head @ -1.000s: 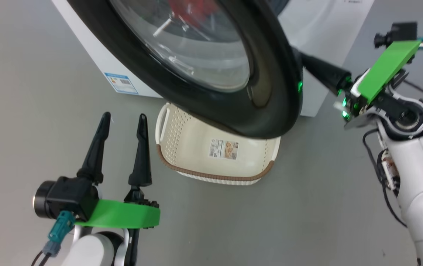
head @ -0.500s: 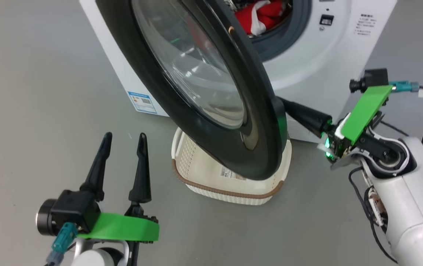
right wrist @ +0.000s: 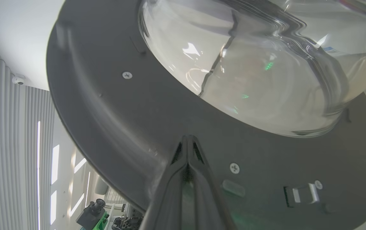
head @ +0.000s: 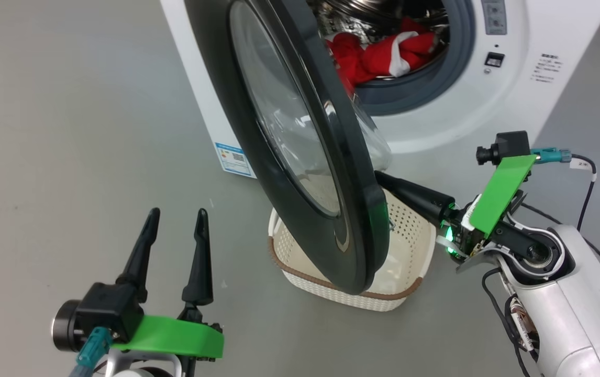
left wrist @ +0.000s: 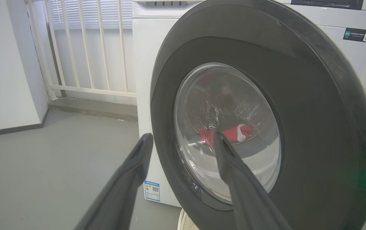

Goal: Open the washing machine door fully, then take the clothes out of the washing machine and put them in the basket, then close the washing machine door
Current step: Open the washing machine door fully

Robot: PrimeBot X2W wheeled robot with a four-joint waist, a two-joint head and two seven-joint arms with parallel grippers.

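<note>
Change: washing machine door (head: 295, 146) stands further out from the washing machine (head: 520, 99) than a second ago, exposing more of the drum mouth; the camera has shifted too.
left gripper (head: 177, 210): lower left of frame, fingers spread, holding nothing, well apart from the door.
Door attitude: upright, nearly edge-on, running from top centre to lower centre; outer face toward frame left, glass bowl bulging right.
basket (head: 411, 233): on the floor (head: 69, 131) below the door's lower edge, partly hidden; bare cream inner wall visible.
drum (head: 384, 8): holds the clothes (head: 378, 55), upper right.
right gripper (right wrist: 187, 140): fingers pressed together, tips against the door's inner face.
</note>
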